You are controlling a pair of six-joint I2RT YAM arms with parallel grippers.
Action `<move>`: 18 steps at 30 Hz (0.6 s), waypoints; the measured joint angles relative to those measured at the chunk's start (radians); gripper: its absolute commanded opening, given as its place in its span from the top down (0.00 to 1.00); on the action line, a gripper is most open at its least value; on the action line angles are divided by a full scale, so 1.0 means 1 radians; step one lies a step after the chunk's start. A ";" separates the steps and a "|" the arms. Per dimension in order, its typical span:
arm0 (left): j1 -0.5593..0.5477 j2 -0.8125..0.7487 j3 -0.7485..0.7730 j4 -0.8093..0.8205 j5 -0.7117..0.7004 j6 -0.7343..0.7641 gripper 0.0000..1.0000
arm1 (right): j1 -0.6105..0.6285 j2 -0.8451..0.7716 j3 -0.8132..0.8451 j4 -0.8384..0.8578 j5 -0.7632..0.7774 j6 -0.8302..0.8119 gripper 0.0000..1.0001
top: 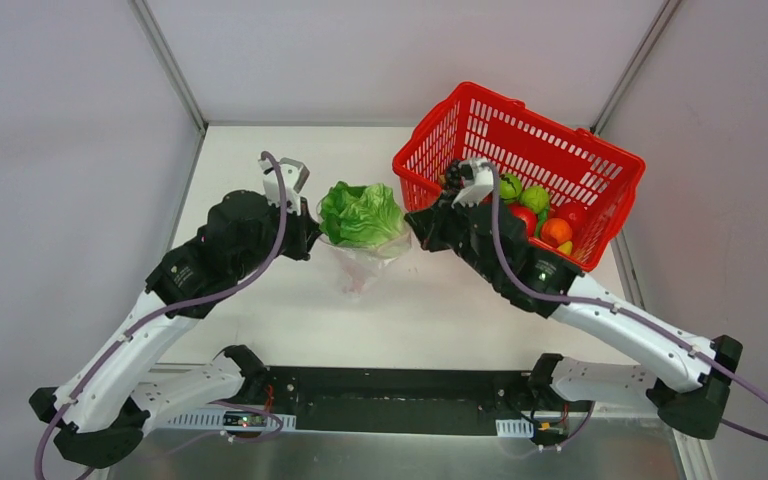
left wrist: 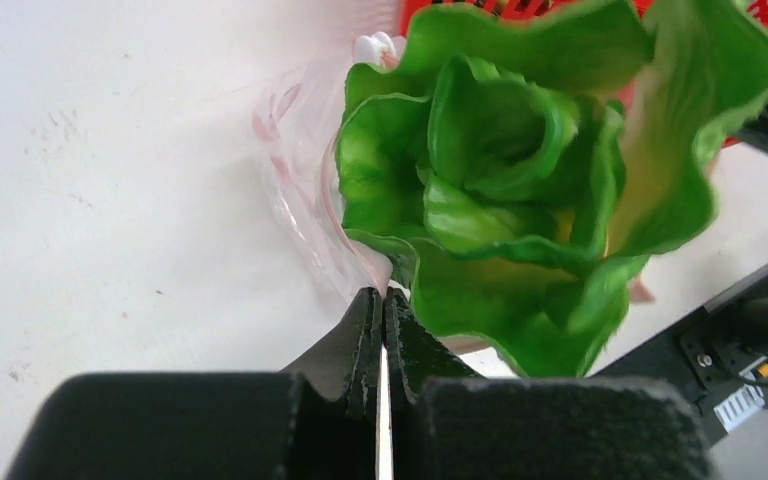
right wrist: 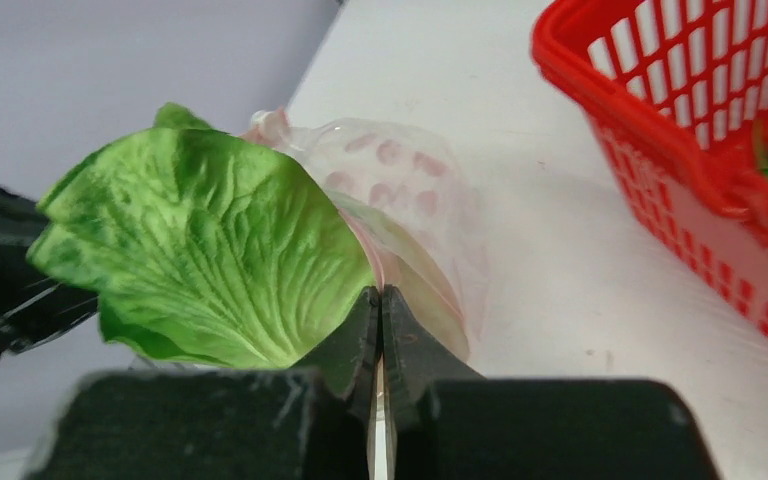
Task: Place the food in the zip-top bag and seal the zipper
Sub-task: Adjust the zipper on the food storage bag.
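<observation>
The clear zip-top bag (top: 360,262) hangs between my two grippers above the table, its mouth held open. The green lettuce (top: 362,213) sticks out of the mouth, partly inside. My left gripper (top: 312,238) is shut on the bag's left mouth edge (left wrist: 360,270). My right gripper (top: 412,228) is shut on the right mouth edge (right wrist: 385,270). The lettuce shows in the left wrist view (left wrist: 520,180) and the right wrist view (right wrist: 200,260). The pink zipper strip (right wrist: 370,240) runs along the rim. Red, green and orange round fruits (top: 545,210) and dark grapes (top: 454,176) lie in the basket.
The red mesh basket (top: 550,130) stands at the back right, just behind my right arm; it also shows in the right wrist view (right wrist: 700,140). White table (top: 260,310) lies under the bag. Metal frame posts stand at the back corners.
</observation>
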 measured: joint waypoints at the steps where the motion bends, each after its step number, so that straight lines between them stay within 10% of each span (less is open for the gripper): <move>1: 0.010 0.014 0.021 -0.024 0.019 0.003 1.00 | -0.009 0.018 0.043 -0.049 0.005 -0.009 1.00; 13: 0.048 0.036 -0.031 0.015 0.113 -0.008 1.00 | 0.054 0.292 0.354 -0.372 0.114 -0.201 1.00; 18: 0.048 0.058 -0.056 0.044 0.122 -0.028 1.00 | 0.061 0.285 0.245 -0.321 0.011 -0.261 1.00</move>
